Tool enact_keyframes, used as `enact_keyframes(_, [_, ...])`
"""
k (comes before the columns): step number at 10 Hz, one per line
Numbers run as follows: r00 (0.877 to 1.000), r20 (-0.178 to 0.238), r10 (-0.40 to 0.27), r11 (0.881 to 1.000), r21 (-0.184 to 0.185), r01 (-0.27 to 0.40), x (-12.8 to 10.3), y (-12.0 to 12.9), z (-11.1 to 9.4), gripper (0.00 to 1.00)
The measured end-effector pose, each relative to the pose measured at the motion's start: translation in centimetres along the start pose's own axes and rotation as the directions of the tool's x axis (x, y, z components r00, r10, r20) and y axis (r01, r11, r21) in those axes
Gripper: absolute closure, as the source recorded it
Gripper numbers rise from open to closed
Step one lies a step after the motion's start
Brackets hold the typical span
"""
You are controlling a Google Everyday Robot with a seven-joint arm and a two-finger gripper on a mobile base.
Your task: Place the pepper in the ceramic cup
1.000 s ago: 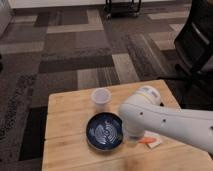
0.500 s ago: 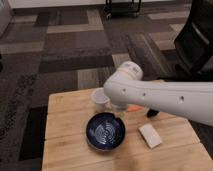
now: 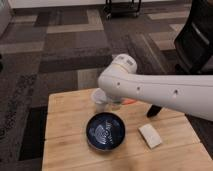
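Note:
The ceramic cup [image 3: 100,98] is a small pale tumbler standing at the back middle of the wooden table [image 3: 65,150]; my white arm [image 3: 150,87] partly covers it. My gripper [image 3: 121,103] hangs under the arm's wrist just right of the cup and is mostly hidden by the arm. A sliver of the orange-red pepper [image 3: 129,101] shows below the arm at the gripper, held off the table beside the cup's right side. The gripper is shut on it.
A wide dark blue patterned bowl [image 3: 105,131] sits in front of the cup. A pale beige block [image 3: 150,135] lies at the right front. A dark chair [image 3: 197,35] stands right of the table on patterned carpet.
The arm lifted the pepper from the table near the beige block and carried it back and left to the cup. The block now lies uncovered.

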Motion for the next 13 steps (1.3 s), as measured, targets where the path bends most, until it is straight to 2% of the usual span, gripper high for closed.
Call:
enact_keyframes(3, [1.0,0.005,0.012,1.0,0.012,-0.012,0.4,-0.8,0.6,1.0])
enact_keyframes(4, [0.999,0.03,0.012,0.999,0.038,-0.013,-0.2,-2.4,1.1,1.0])
enact_keyframes(7, [0.994,0.078,-0.073,0.995,0.079,0.067,-2.9,-4.5,1.5,1.0])
enact_keyframes(8, [0.989,0.096,-0.111,0.991,0.087,0.103,-4.0,-4.9,1.6,1.0])
enact_keyframes(9, [0.977,0.127,-0.168,0.984,0.085,0.158,-6.0,-5.1,1.9,1.0])
enact_keyframes(11, [0.962,0.156,-0.223,0.974,0.079,0.213,-7.8,-5.2,2.4,1.0])
enact_keyframes(12, [0.949,0.179,-0.259,0.966,0.066,0.251,-9.0,-5.5,3.0,1.0])
enact_keyframes(13, [0.946,0.185,-0.264,0.964,0.057,0.258,-9.2,-5.7,3.4,1.0])
